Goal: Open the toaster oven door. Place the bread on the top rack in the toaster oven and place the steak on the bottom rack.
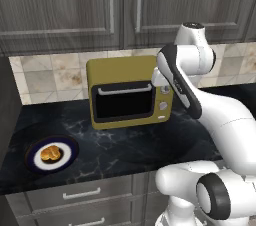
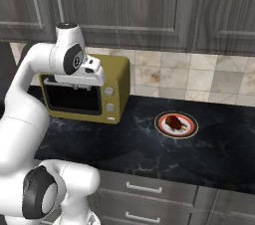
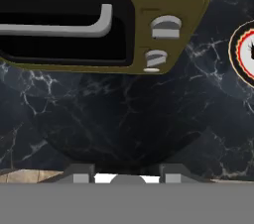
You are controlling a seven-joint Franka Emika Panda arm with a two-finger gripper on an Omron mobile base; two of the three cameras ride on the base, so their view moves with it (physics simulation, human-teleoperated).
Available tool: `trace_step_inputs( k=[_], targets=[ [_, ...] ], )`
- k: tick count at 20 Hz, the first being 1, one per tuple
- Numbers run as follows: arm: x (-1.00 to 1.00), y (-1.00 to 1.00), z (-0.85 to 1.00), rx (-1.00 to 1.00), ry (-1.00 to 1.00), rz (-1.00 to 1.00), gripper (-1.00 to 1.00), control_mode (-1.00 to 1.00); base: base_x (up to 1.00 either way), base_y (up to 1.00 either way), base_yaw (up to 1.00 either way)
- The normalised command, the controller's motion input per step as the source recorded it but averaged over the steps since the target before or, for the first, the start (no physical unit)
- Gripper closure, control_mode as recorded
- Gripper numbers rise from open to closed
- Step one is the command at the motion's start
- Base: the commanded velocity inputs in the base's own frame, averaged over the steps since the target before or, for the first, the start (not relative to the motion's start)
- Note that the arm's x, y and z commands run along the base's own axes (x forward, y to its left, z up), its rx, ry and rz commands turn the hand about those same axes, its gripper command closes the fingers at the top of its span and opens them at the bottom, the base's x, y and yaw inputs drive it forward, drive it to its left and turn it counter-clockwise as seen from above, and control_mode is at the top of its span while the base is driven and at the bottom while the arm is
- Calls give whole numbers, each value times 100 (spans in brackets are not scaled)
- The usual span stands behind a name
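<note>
Oven (image 1: 129, 91) sits at the counter's back, door (image 1: 123, 101) shut, handle (image 3: 59, 26) untouched. Our gripper (image 3: 124, 177) hovers in front, fingers spread apart, holding nothing. Bread (image 1: 50, 154) waits on its plate at 8 o'clock of the oven, steak (image 2: 174, 122) at 4 o'clock. We judge step one pending: reach the handle, pull down.

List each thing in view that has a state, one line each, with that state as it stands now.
toaster oven door: closed, handle untouched
toaster oven: upright on the counter, shut
bread: on the blue-rimmed plate, left of the oven
steak: on the red-rimmed plate, right of the oven
hand: open, empty, held in front of the oven, clear of the door
</note>
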Motion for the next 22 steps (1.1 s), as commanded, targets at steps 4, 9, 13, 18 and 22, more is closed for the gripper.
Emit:
trace_step_inputs(
  k=[4,9,13,18,22],
  targets=[
    [-7,2,-6,-2,4,0,-100,-100,0,0,0],
    [-33,44,-27,-9,-8,15,-100,-100,0,0,0],
    [-26,51,-9,-16,-11,31,-100,-100,0,0,0],
    [-18,48,-6,-17,-8,49,-100,-100,0,0,0],
    [0,67,0,-26,-5,34,-100,-100,0,0,0]
  ],
)
